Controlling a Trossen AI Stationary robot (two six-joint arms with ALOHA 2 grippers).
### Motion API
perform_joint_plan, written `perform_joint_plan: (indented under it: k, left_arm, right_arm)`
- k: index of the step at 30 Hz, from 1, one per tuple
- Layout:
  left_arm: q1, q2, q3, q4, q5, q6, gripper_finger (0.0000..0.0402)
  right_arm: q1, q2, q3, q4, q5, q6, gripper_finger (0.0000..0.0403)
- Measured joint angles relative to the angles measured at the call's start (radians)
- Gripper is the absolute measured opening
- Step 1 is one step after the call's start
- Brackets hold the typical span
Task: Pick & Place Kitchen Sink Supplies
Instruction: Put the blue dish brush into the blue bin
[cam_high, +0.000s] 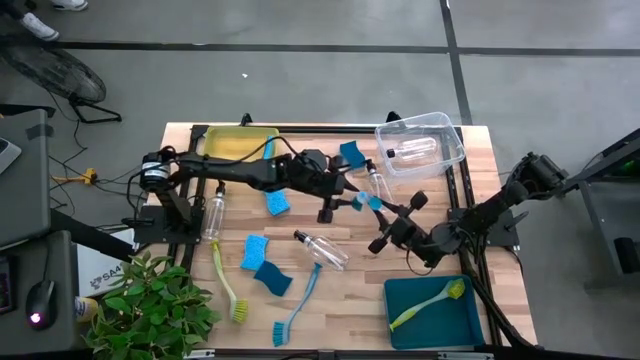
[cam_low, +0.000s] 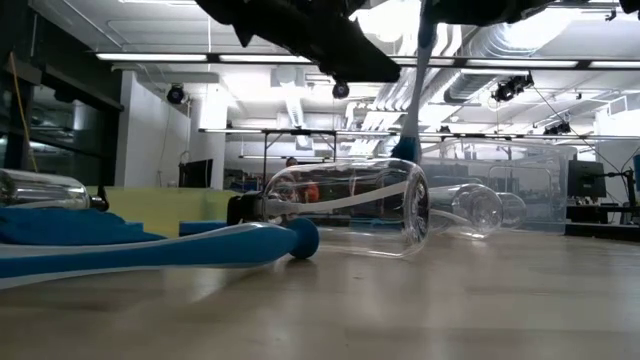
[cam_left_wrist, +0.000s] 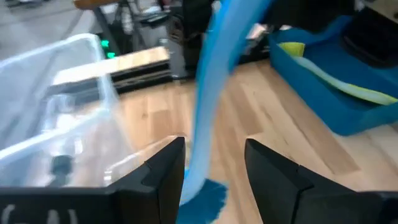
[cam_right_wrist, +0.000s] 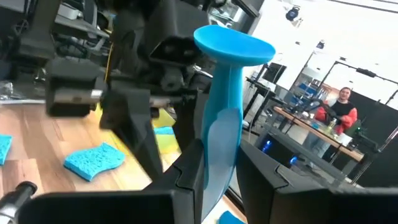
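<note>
Blue dish brush (cam_right_wrist: 227, 112) between both tools, right tool (cam_right_wrist: 217, 165) clamped on it, left tool (cam_left_wrist: 214, 168) parted; no legible writing.

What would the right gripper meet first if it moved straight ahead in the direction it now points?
Probably the left gripper. The right gripper holds the blue brush in its fingers, and its wrist view shows the left gripper's dark body just beyond that brush. Depth is hard to judge.
</note>
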Motion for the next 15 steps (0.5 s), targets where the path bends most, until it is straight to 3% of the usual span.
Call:
perform_joint_plan:
  k: [6, 15]
  left_arm:
    - [0.0, -0.079, 0.0, -0.161, -0.059, -0.032, 0.0163]
    - [0.0, -0.11, -0.001, -0.361, -0.055, -0.102, 0.0163]
  right_arm:
    - [0.043, -0.037, 0.003, 0.008, 0.087, -0.059, 0.0064]
    - [0.182, -0.142, 0.005, 0.01, 0.253, -0.179, 0.0064]
